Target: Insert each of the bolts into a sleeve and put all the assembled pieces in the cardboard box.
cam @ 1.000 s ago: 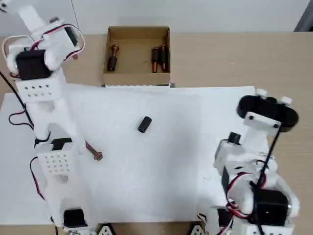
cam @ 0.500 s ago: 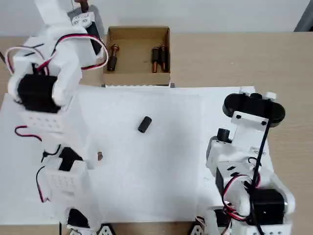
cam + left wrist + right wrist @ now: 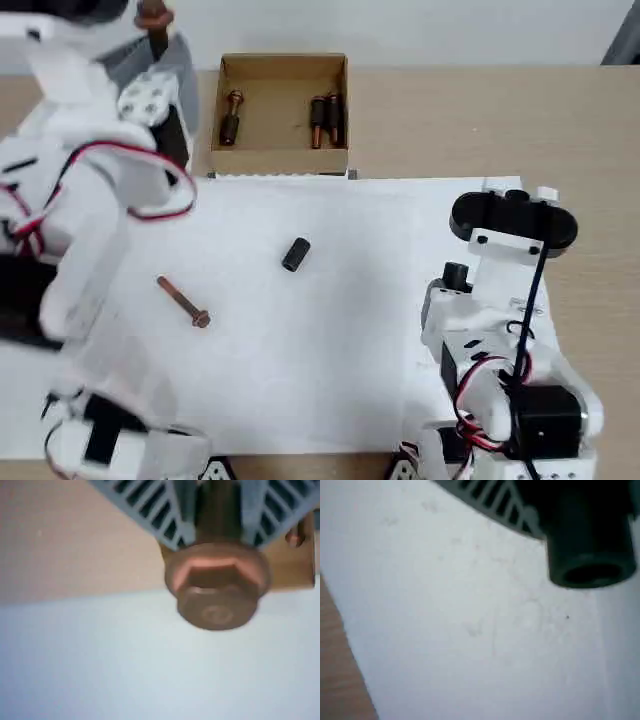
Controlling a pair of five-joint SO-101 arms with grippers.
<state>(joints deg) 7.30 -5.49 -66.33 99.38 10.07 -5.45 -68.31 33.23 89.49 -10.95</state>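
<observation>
Held bolt (image 3: 216,587): copper-coloured, hexagonal head facing the left wrist camera, shank clamped between the grey ribbed fingers (image 3: 145,500) of the left gripper (image 3: 218,510), raised near the cardboard box (image 3: 280,160). Held sleeve (image 3: 587,545): black, open end outward, gripped by the right gripper (image 3: 570,502) above the white sheet (image 3: 350,350). Loose bolt (image 3: 183,302) and loose sleeve (image 3: 295,254) lie apart on the sheet. Three assembled pieces (image 3: 231,116) rest inside the box, which stands on the wooden table (image 3: 450,120).
</observation>
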